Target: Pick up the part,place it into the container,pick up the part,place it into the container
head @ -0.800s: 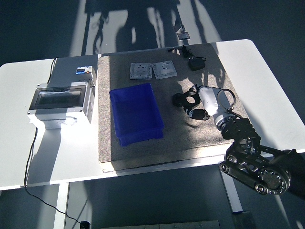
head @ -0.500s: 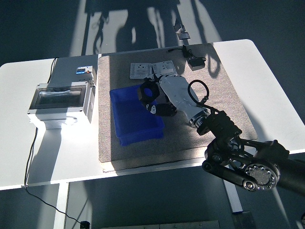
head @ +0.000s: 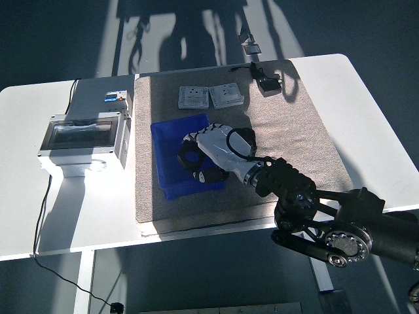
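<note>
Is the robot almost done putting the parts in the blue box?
Not yet. The right hand is over the blue box with something dark in its curled fingers, not let go. Two grey plates and a black adapter lie on the mat.

Mat [head: 288, 131] laid across centre and right of table [head: 366, 118]. Container [head: 169, 147] on mat's left part, near its left edge. Right hand [head: 208, 156] positioned over container's right half, arm entering from lower right. Two flat plates [head: 211, 97] side by side on mat behind container. Adapter [head: 269, 85] at mat's far edge, right of plates. Enclosure box [head: 82, 139] on table, left of mat.
</note>
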{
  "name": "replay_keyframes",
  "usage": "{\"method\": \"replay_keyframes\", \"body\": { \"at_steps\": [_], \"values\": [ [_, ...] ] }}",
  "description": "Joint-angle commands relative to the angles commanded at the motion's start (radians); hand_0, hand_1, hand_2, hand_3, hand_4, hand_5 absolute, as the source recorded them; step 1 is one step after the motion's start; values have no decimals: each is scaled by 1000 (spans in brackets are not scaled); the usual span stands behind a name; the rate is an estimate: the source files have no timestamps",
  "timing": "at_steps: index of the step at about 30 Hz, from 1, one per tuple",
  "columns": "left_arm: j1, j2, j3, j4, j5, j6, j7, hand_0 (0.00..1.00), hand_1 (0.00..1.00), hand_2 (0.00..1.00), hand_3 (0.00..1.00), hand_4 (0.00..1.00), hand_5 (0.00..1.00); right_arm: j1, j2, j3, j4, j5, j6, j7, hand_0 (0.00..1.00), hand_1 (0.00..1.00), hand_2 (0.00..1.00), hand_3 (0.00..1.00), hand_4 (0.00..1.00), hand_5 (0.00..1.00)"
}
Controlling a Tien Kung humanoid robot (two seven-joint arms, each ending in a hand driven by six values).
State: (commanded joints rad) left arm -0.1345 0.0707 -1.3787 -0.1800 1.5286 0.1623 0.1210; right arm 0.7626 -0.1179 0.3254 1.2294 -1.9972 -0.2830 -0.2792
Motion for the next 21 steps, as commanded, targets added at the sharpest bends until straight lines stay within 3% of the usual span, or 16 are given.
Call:
{"method": "replay_keyframes", "body": {
  "at_steps": [8, 14, 18, 21],
  "values": [
    [-5, 2, -2, 0, 9, -1, -2, 677, 644, 699, 565, 580, 507, 0, 0, -2, -1, -2, 9, -3, 998, 988, 950, 950, 942, 630],
    [-8, 3, -1, 0, 9, 1, -5, 677, 644, 699, 563, 576, 502, -6, -4, 53, -48, 74, -84, 33, 998, 981, 950, 939, 943, 625],
    [-11, 3, 2, 0, 7, 1, -6, 675, 643, 697, 562, 573, 500, 9, -4, 120, -132, 155, -163, 44, 977, 933, 928, 915, 918, 580],
    [-12, 3, 6, 0, 2, 1, -7, 675, 643, 697, 562, 573, 500, 32, 5, 152, -208, 204, -178, 50, 977, 933, 928, 915, 918, 580]
  ]
}}
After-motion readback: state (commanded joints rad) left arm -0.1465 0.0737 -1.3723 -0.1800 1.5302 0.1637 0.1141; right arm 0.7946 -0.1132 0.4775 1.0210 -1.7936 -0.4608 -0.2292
